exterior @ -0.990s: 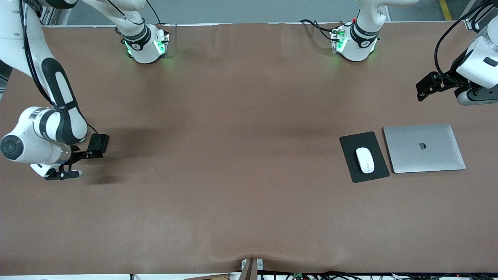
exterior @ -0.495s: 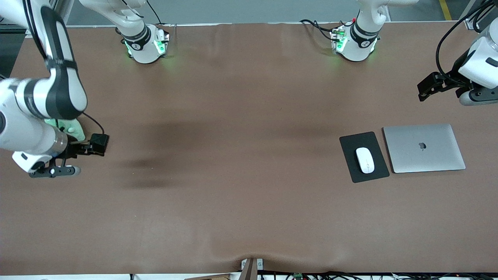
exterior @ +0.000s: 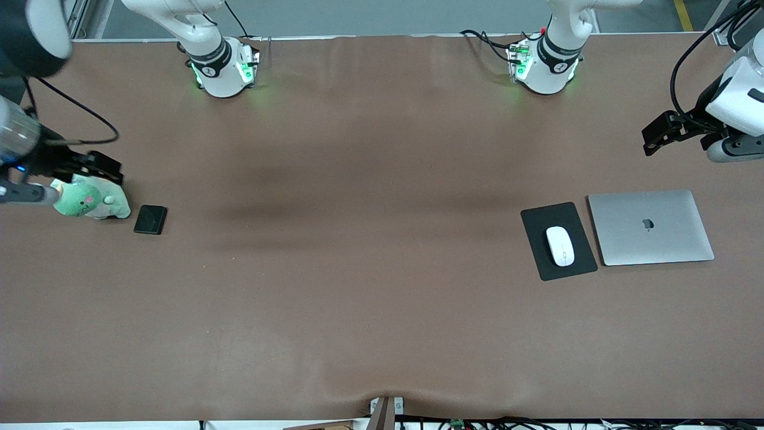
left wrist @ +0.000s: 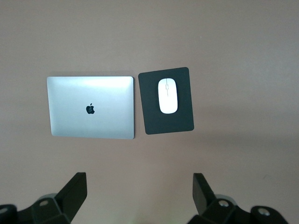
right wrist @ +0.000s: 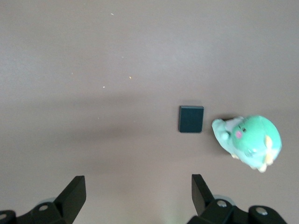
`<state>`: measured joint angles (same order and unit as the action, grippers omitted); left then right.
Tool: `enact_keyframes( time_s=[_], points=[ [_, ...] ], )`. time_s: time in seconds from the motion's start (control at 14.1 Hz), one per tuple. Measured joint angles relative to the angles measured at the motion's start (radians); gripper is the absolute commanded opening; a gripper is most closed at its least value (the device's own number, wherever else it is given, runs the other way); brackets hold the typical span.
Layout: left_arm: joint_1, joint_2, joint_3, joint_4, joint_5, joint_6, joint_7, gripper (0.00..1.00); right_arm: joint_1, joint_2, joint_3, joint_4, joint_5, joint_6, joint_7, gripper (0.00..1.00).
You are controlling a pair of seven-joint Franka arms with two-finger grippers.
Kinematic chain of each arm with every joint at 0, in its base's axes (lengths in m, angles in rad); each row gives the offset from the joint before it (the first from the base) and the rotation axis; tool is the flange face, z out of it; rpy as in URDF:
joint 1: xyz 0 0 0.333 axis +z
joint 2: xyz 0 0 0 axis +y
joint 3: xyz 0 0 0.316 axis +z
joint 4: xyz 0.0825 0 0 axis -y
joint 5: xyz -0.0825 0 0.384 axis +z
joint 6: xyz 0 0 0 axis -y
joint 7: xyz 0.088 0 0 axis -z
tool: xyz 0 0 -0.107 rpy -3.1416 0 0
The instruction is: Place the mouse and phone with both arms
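The small white glossy oval mouse [exterior: 560,246] lies on a flat matte black mouse pad [exterior: 539,260] just beside a closed silver laptop [exterior: 650,227] at the middle right of the front view, while the small black glossy phone slab [exterior: 150,219] lies flat on the brown table [exterior: 370,269] at the middle left, just beside a green plush toy [exterior: 89,202]. Both look set where a desk user would want them, so the placing seems done. The left gripper [left wrist: 140,198], at the front view's upper right edge, hangs with fingers spread and empty, and the right gripper [right wrist: 138,198], at its upper left edge above the toy, is likewise parted and holds nothing.

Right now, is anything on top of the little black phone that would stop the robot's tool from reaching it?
No. The phone lies bare on the table, nothing on it. A green plush toy sits beside it, apart. The right tool is open above.
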<state>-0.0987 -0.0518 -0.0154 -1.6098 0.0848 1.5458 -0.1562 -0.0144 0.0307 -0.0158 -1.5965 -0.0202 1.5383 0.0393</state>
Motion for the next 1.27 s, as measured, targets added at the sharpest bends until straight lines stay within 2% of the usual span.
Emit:
enact_keyframes(
  time_s=[0.14,0.49,1.27],
  points=[
    [0.0,0.0,0.001,0.0,0.0,0.0,-0.001,1.0,-0.034,-0.016,-0.001,0.04,0.008,-0.053,-0.001,1.0],
    [-0.003,-0.001,-0.013,0.0,-0.022,0.0,-0.087,1.0,-0.042,-0.062,-0.004,0.045,0.013,-0.118,-0.001,1.0],
    [-0.001,-0.006,-0.008,0.038,-0.051,-0.032,-0.104,1.0,-0.023,-0.063,-0.01,0.045,0.055,-0.1,-0.001,1.0]
  ],
)
